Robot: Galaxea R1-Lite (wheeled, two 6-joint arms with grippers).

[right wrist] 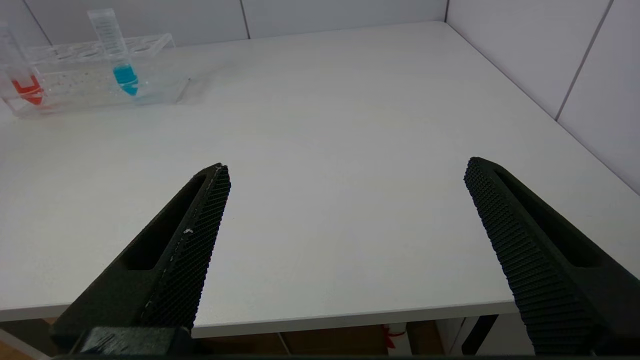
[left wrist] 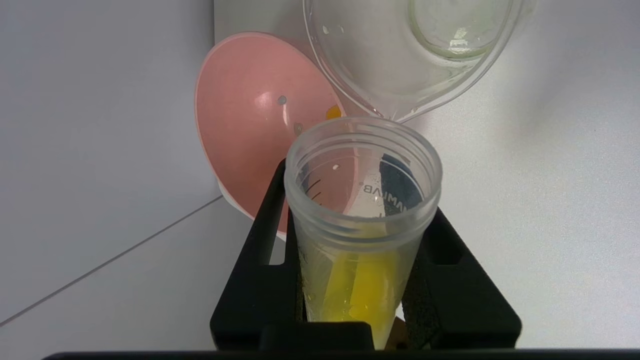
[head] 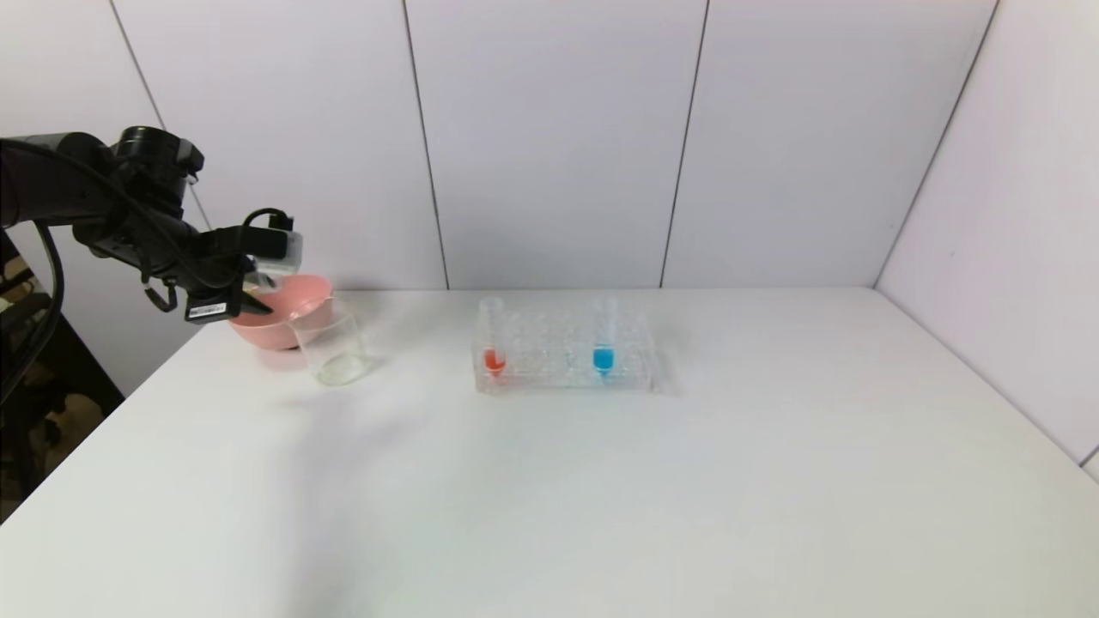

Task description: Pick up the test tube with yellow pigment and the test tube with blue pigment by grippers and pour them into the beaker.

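Note:
My left gripper (head: pixel 258 296) hovers at the table's far left, just above the pink bowl and the beaker (head: pixel 336 348). It is shut on the test tube with yellow pigment (left wrist: pixel 362 225). The tube's open mouth lies close to the beaker's pouring lip (left wrist: pixel 395 112), and the yellow pigment sits back inside the tube between the fingers (left wrist: pixel 260 240). The test tube with blue pigment (head: pixel 604 343) stands upright in the clear rack (head: pixel 562 369), also seen as the blue tube (right wrist: pixel 122 70). My right gripper (right wrist: pixel 346 167) is open and empty over the table's near edge, outside the head view.
A pink bowl (head: pixel 283 322) stands right behind the beaker, with a small yellow spot (left wrist: pixel 332 111) inside it. A red-tipped tube (head: pixel 493 339) stands at the rack's left end. White walls close off the back and the right side.

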